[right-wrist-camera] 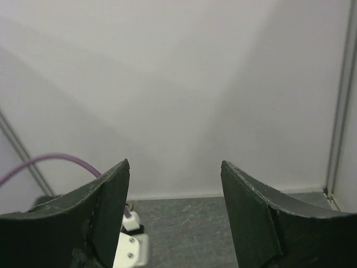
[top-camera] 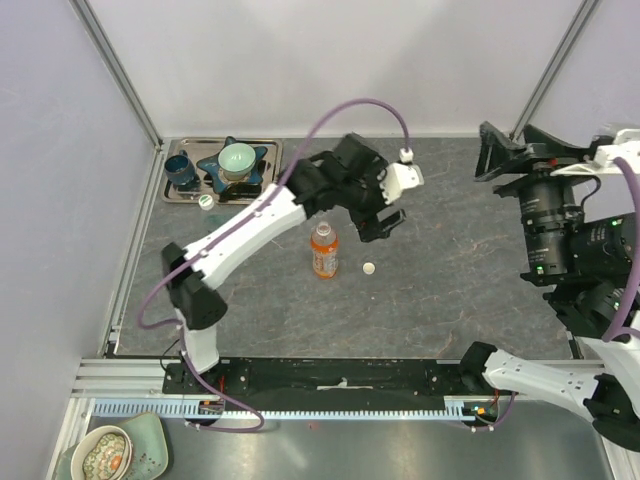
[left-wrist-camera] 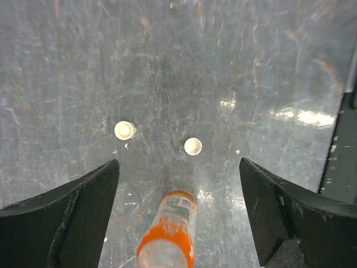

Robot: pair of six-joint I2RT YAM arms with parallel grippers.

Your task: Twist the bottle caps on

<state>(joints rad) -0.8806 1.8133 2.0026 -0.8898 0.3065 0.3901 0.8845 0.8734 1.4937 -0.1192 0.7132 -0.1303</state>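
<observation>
An orange bottle (top-camera: 322,250) stands upright near the middle of the table, and a white cap (top-camera: 369,268) lies just right of it. My left gripper (top-camera: 383,222) hovers above and behind the bottle, open. From the left wrist, the bottle (left-wrist-camera: 167,234) rises blurred between the wide-spread fingers of the gripper (left-wrist-camera: 178,162), touching neither. Two caps (left-wrist-camera: 125,130) (left-wrist-camera: 193,146) lie on the table beyond it. My right gripper (right-wrist-camera: 174,163) is open and holds nothing; it faces the back wall.
A metal tray (top-camera: 270,150) at the back left holds a dark blue cup (top-camera: 181,170) and a pale green bowl (top-camera: 237,157). A bottle with a white cap stands by the tray. My right arm crowds the right side.
</observation>
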